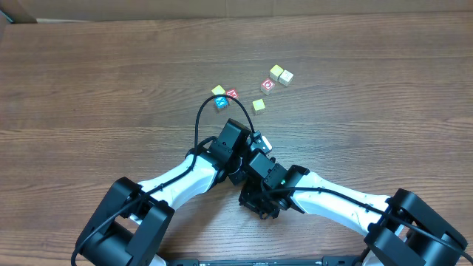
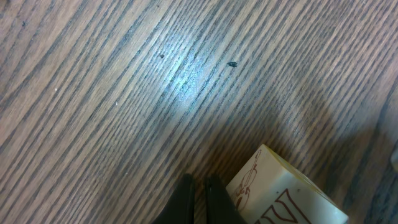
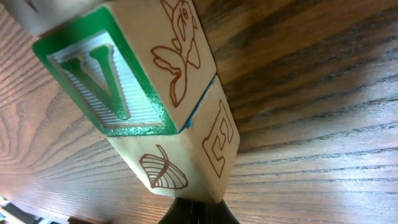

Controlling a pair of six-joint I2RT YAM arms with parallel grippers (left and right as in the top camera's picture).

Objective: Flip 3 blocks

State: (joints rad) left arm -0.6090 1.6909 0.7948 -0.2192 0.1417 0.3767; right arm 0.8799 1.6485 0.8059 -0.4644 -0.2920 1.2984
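Pressed close to the right wrist lens, two wooden picture blocks are seen side against side: the V block (image 3: 112,81), with a green-framed letter and a red-brown bird outline, is set against the E block (image 3: 217,143), on which a leaf and a letter are drawn in red-brown; a thin teal edge is shown in the seam between them; the corner of a third pale block (image 3: 46,12) is glimpsed at the top left, blurred. The right pincer (image 3: 198,213) is seen closed at the bottom edge, just under the E block, with nothing held between its tips; whether the block is touched cannot be told. In the left wrist view the left pincer (image 2: 199,200) is likewise closed and empty; a cream block (image 2: 273,190) with red-brown outlines is found just to its right on the wooden surface (image 2: 124,93); which of the three it is cannot be told. From overhead, these blocks are largely hidden beneath the two arms meeting at mid-surface; a yellow-topped cube (image 1: 258,105) and a red-faced cube (image 1: 267,85) are seen lying apart beyond them.
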